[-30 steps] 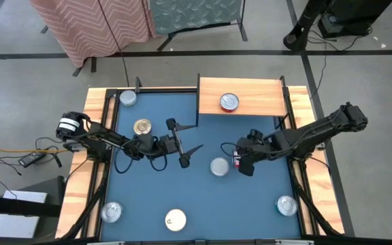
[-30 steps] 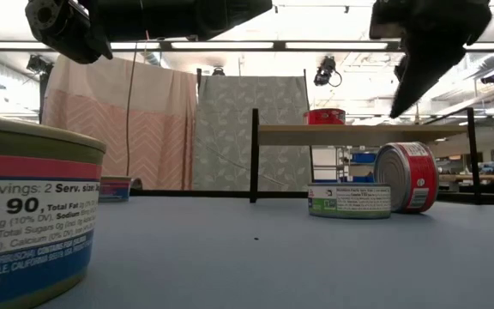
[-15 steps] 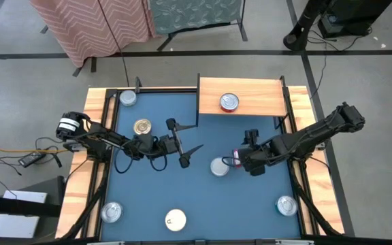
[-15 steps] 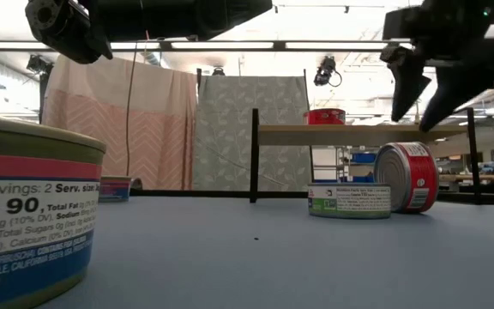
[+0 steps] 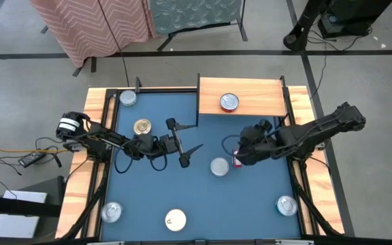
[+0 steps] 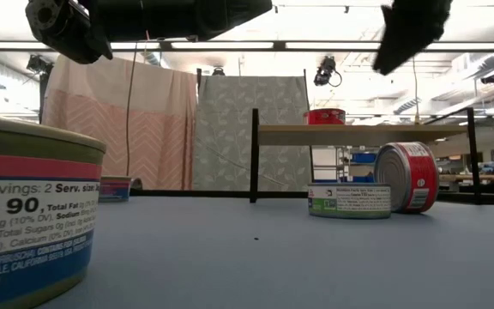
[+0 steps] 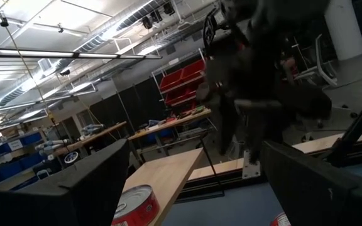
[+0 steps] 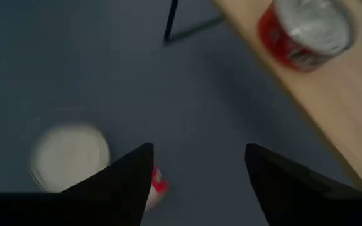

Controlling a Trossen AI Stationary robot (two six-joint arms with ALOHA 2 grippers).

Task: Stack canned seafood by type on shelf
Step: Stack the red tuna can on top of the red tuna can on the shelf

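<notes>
A: Where is the right gripper [image 5: 240,155]?
B: Above the blue table [image 5: 155,197], fingers [image 8: 121,182] spread, holding nothing, over a red tin [image 6: 406,177] lying on its side beside a silver-lidded tin [image 5: 219,166].
A: And the shelf [image 5: 250,102]?
B: One red tin [image 5: 229,102] sits on it.
A: The left gripper [image 5: 188,146]?
B: Open, mid-table.

One tin [image 5: 229,102] on the shelf [image 5: 250,96]; two tins [image 5: 219,166] side by side before it.
</notes>
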